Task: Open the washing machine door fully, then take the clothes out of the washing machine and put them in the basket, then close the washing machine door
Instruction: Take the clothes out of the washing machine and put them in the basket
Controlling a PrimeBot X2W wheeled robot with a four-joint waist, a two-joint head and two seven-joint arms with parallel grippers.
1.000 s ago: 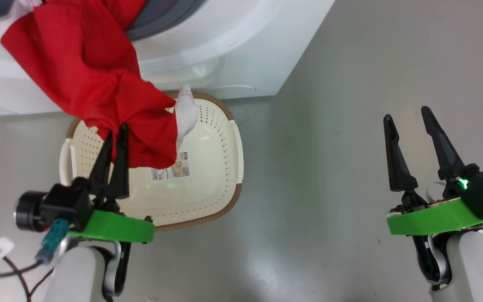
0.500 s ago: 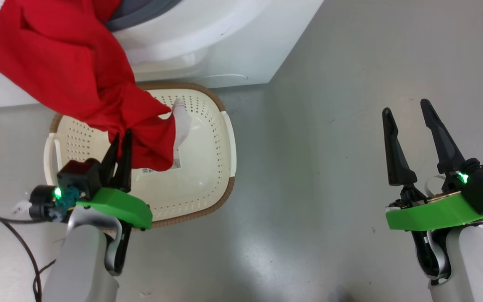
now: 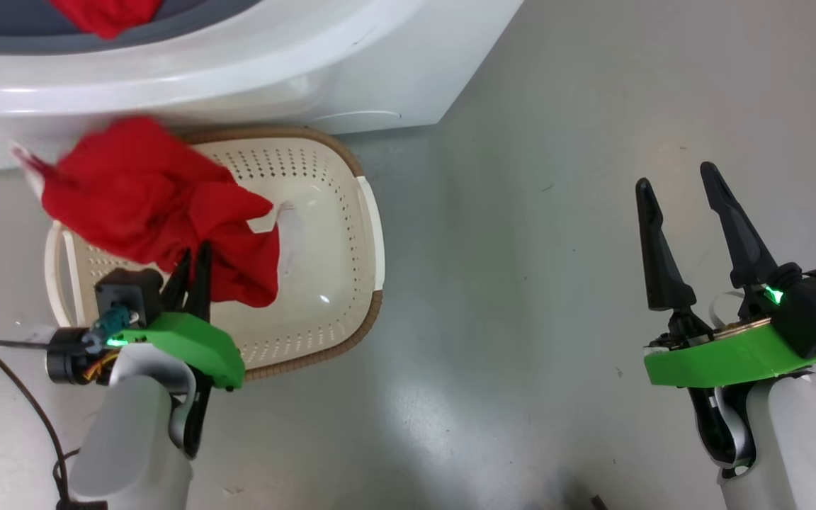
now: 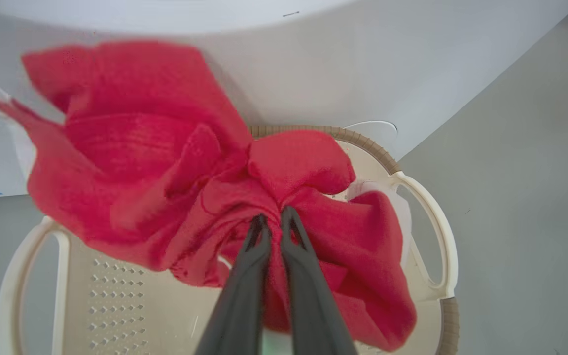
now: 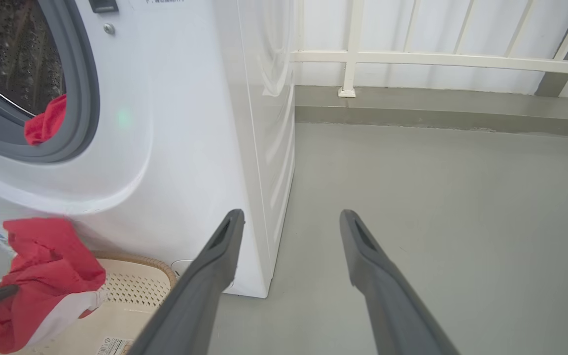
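Two garments (image 3: 146, 205) (image 3: 105, 14), one basket (image 3: 371, 227)

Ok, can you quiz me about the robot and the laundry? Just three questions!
1. True or false: the right tool is gripping something red.
2. The left tool is shut on a red garment. Where does the garment hang? A) over the basket B) on the floor beside the right tool C) deep inside the drum
3. One word: what colour is the cloth peeking out of the washing machine opening?

Key: 1 false, it is open and empty. 2 A. 3 red.
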